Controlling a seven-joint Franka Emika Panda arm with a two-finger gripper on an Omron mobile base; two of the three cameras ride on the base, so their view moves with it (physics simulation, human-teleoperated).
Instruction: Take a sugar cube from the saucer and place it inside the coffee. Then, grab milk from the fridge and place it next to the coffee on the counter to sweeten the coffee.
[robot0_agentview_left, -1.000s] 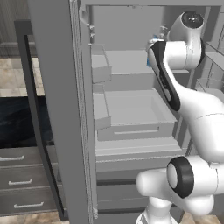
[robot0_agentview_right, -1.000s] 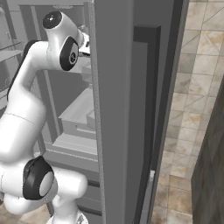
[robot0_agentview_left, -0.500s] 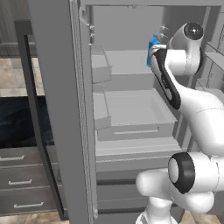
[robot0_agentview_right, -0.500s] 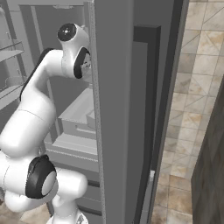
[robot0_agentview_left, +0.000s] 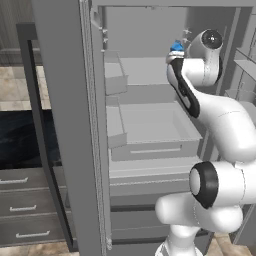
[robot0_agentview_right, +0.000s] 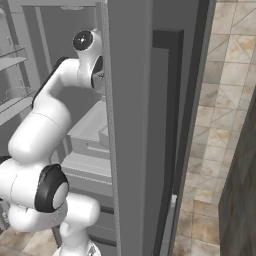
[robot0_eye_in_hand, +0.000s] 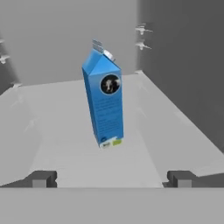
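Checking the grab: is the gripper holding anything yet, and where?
Nothing. The gripper is open, short of the upright milk carton on the fridge shelf.

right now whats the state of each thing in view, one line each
fridge: door open, inner shelves and drawers exposed
milk: upright on a fridge shelf, nothing gripping it
hand: open, fingertips spread wide, pointed at the carton with a gap between them and it
fridge drawers: pushed in
counter drawers: shut
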